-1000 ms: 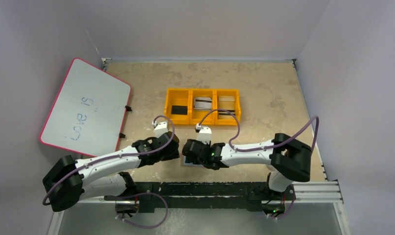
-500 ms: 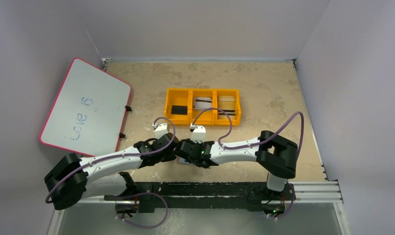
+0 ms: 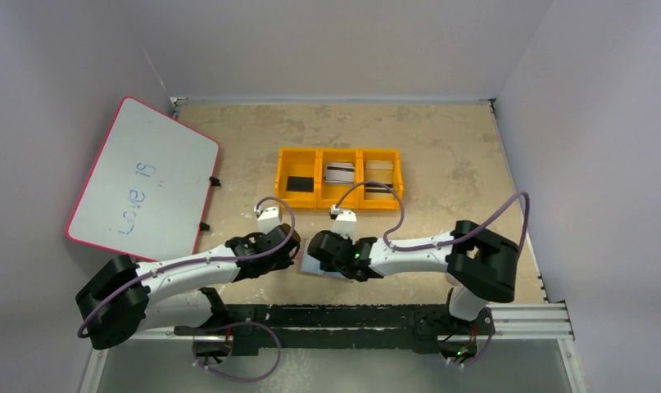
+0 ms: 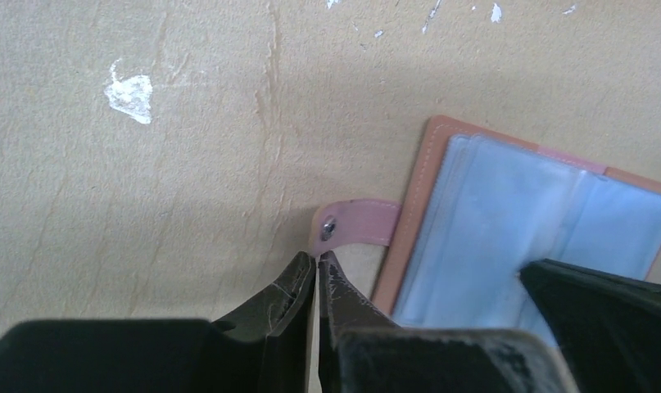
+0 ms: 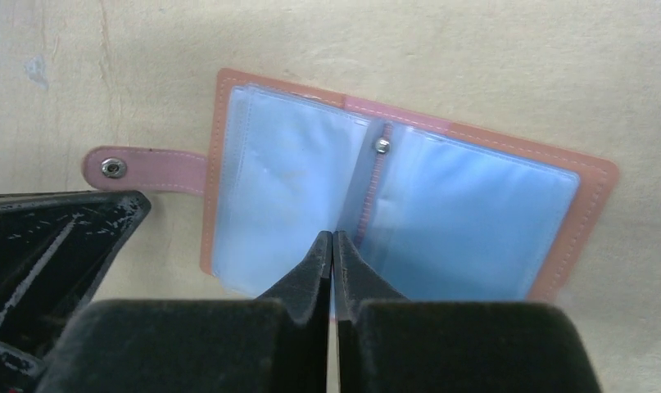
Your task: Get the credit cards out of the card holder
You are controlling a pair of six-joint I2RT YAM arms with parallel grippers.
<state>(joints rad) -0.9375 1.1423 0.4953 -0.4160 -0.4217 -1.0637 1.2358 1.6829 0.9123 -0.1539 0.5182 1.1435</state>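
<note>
Open card holder (image 5: pixel 392 213) flat on bench (image 4: pixel 147 205), long axis crosswise to right gripper (image 5: pixel 332 237) | right gripper clenched, empty, tips over central fold, nearer arm | left gripper (image 4: pixel 317 258) clenched, empty, just beside snap tab (image 4: pixel 355 225) | credit cards indistinct

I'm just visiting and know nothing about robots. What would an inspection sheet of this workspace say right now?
Surface: tan table, scuffed, with pale chips.
Job's things: card holder lies open flat, pale blue sleeves up, snap tab sticking out sideways; separate cards cannot be told from the sleeves.
Clutter: orange tray, three compartments, a flat item in each; whiteboard, red-edged, at the left.
Claws: left claw shut, tips beside the tab; right claw shut, tips at the holder's middle fold.
Cables: purple cable loops above each wrist.
Surroundings: grey walls on three sides.
</note>
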